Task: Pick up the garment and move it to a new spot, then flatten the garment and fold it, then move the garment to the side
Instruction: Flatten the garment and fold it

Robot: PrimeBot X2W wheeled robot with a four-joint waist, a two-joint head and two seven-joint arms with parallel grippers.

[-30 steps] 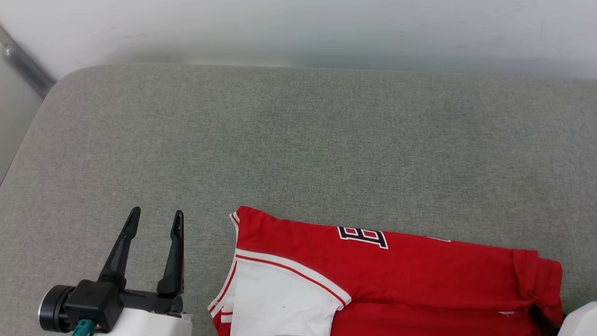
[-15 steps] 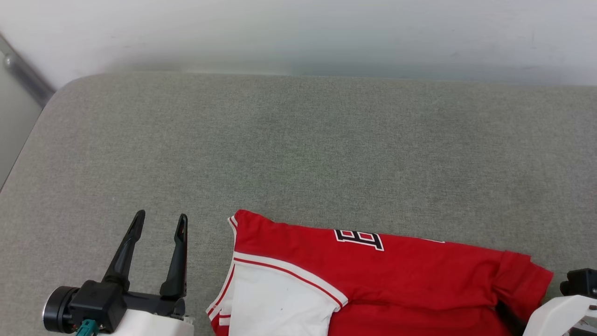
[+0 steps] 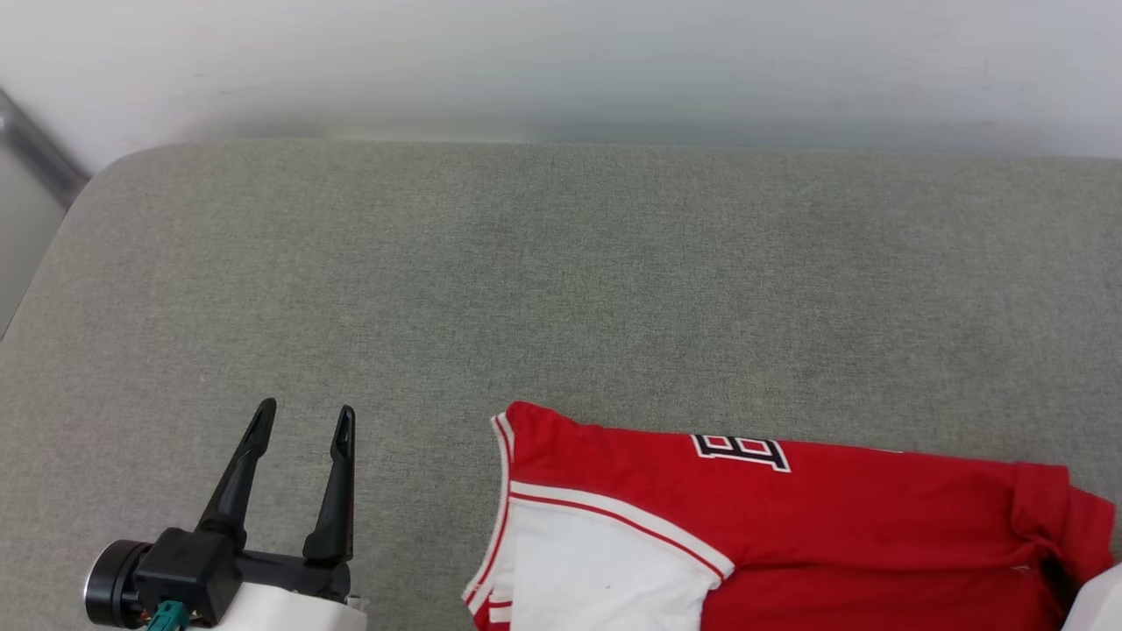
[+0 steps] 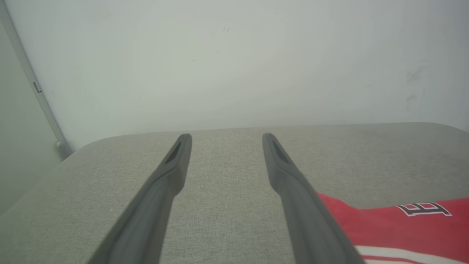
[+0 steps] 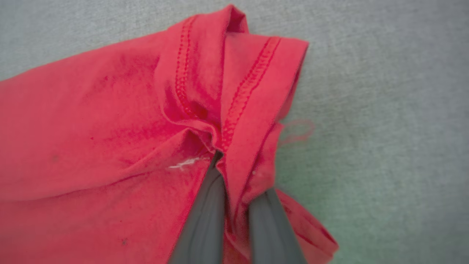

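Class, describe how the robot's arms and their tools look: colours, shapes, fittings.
Left tool: two long, tapering black fingers on a black block, with a teal plug and round black cap; white arm shell. Right tool: matching dark grey fingers; white shell.

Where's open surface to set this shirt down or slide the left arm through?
Free: the broad grey pad between the garment and the wall; also the strip between left gripper and white sleeve. Crowded: lower right, where right gripper pinches the hem.
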